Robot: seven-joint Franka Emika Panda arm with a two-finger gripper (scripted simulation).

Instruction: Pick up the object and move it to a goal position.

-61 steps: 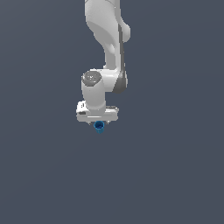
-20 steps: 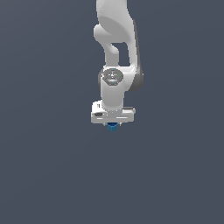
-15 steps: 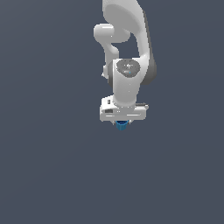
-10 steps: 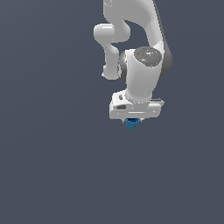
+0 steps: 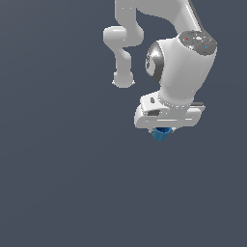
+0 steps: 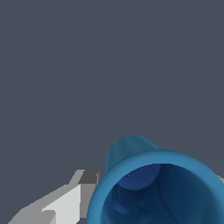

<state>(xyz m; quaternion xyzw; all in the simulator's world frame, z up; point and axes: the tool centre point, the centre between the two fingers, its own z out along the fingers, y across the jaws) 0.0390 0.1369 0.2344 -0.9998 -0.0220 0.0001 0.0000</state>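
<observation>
Flat, even simulator light, soft sheen on the white arm [image 5: 181, 67], no cast shadows, edges slightly jagged.

No legible text or markings anywhere.

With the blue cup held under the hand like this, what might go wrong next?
1. Slip: the blue cup is tiny against the white hand, and most of the cup shows below it in the exterior view, so a fast swing might shake it loose.
2. Blocked sight: in the wrist view the cup fills the lower frame, hiding whatever lies beneath it.
</observation>
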